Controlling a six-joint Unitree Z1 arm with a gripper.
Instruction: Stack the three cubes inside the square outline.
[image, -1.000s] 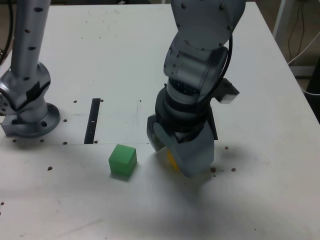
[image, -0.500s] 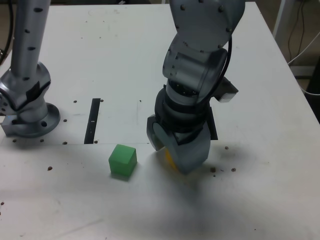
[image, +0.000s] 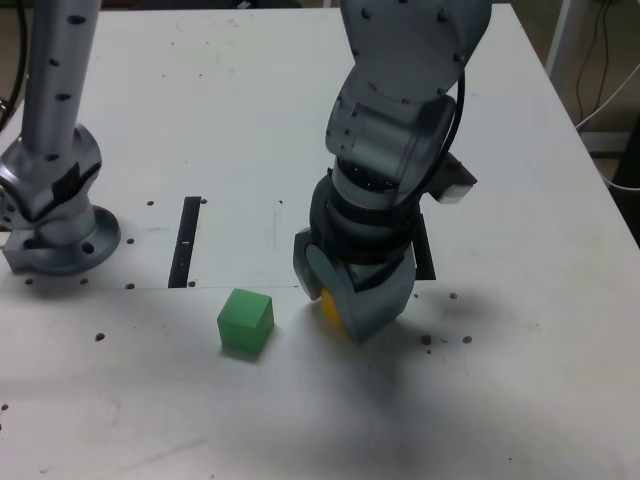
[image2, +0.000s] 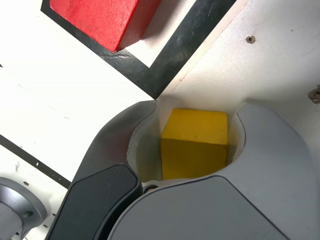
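My gripper (image: 340, 305) is shut on the yellow cube (image2: 195, 142), which sits between its two grey fingers. Only a sliver of the yellow cube (image: 328, 303) shows in the exterior view, low over the table. The red cube (image2: 100, 17) lies inside the black square outline (image2: 175, 55), just beyond the gripper (image2: 196, 117). In the exterior view the arm hides the red cube and most of the outline. The green cube (image: 245, 321) rests alone on the table, to the exterior view's left of the gripper and apart from it.
A narrow black strip (image: 185, 240) lies on the table beyond the green cube. A grey arm base and column (image: 50, 220) stand at the exterior view's left. Small dark specks (image: 445, 338) dot the white tabletop near the gripper.
The gripper has stayed nearly in place and closed further on the yellow cube. The green cube has not moved.
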